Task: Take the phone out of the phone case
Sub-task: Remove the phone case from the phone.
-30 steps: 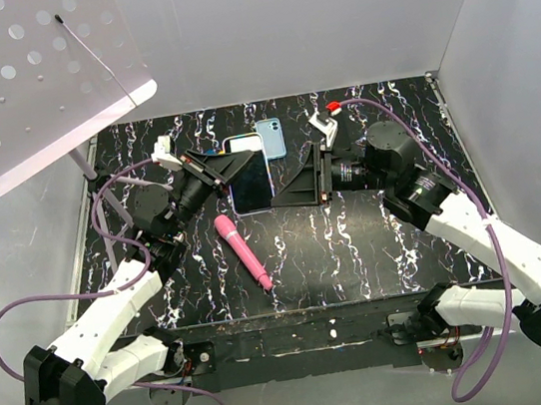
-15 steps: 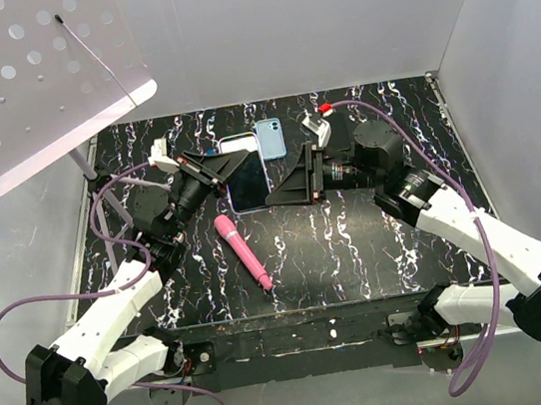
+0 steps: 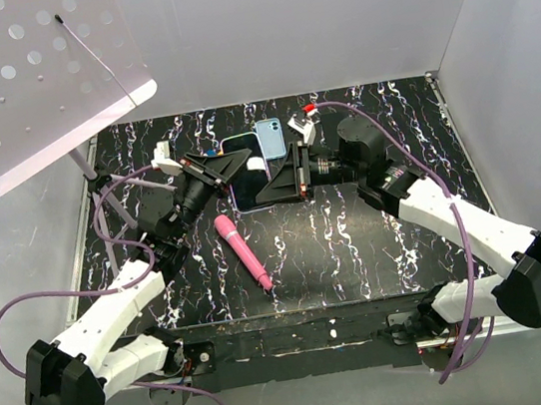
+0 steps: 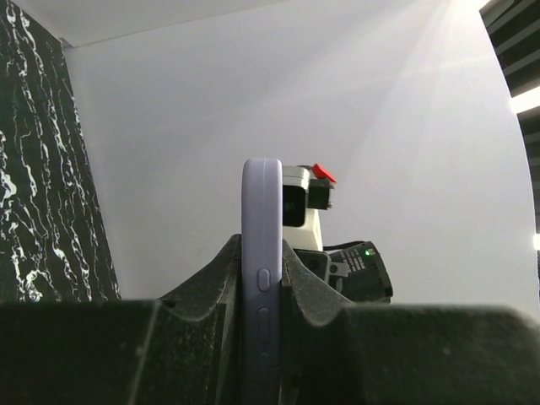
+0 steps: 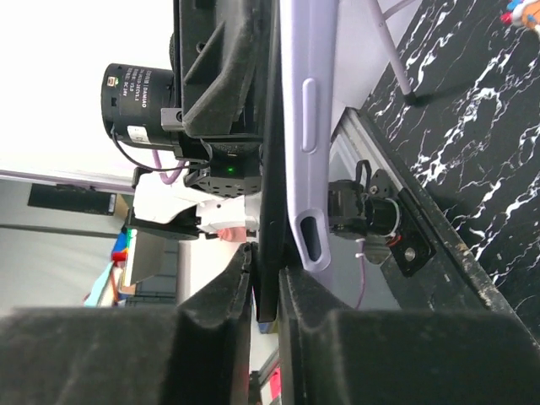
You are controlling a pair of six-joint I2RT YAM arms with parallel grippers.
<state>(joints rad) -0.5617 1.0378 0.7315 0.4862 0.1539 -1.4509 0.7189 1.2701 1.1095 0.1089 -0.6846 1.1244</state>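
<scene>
The phone [image 3: 248, 183] is held roughly flat above the marbled table, in a lavender phone case [image 3: 239, 140]. My left gripper [image 3: 228, 168] is shut on the case's left side. In the left wrist view the case [image 4: 261, 211] stands edge-on, pinched between the jaws of the left gripper [image 4: 261, 253]. My right gripper [image 3: 269, 177] meets it from the right. In the right wrist view the dark phone [image 5: 268, 211] sits between the jaws of the right gripper [image 5: 266, 274], and the case [image 5: 308, 126] stands peeled away from it at the near corner.
A second, light blue phone [image 3: 270, 139] lies flat on the table just behind the grippers. A pink pen-like tool [image 3: 245, 254] lies in front of them. A white perforated board [image 3: 22, 86] on a stand overhangs the back left corner. White walls enclose the table.
My right arm has swung left to the phone and its jaws have narrowed onto the phone's edge. The left gripper has kept its hold on the case.
</scene>
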